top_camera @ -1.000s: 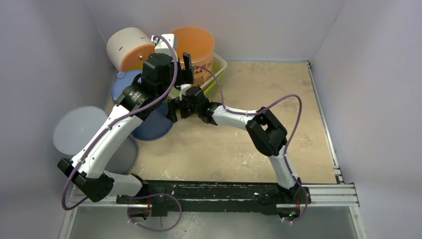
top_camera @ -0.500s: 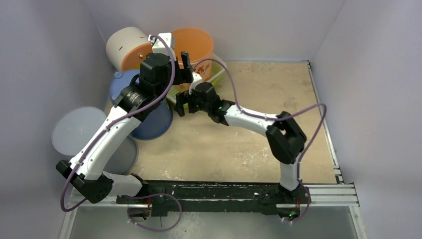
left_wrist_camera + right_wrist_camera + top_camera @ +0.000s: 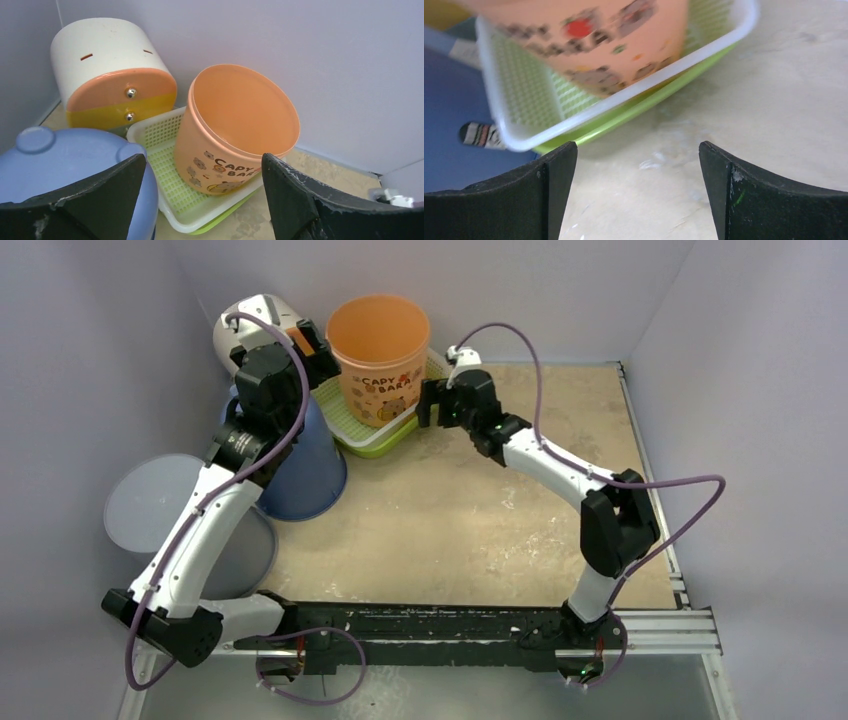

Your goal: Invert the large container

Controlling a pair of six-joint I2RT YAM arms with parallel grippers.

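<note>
The large container (image 3: 380, 355) is an orange tub printed "CAPY BARA". It stands upright, mouth up, in a white-and-green mesh tray (image 3: 385, 435). My left gripper (image 3: 310, 345) hovers open just left of it, touching nothing. In the left wrist view the container (image 3: 235, 125) sits ahead of the open left gripper (image 3: 202, 160). My right gripper (image 3: 432, 403) is open just right of the container, low by the tray's corner. The right wrist view shows the blurred container (image 3: 594, 45) and tray (image 3: 624, 107) beyond the empty right gripper (image 3: 637, 147).
A blue tub (image 3: 300, 470) stands bottom up left of the tray, under my left arm. A white and orange drum (image 3: 250, 325) lies in the back left corner. A grey tub (image 3: 170, 510) sits near the left wall. Walls close in behind and beside.
Both grippers have drawn away from the front of the container. The left went up and left, the right swung round to the container's right side. The container now shows fully.
</note>
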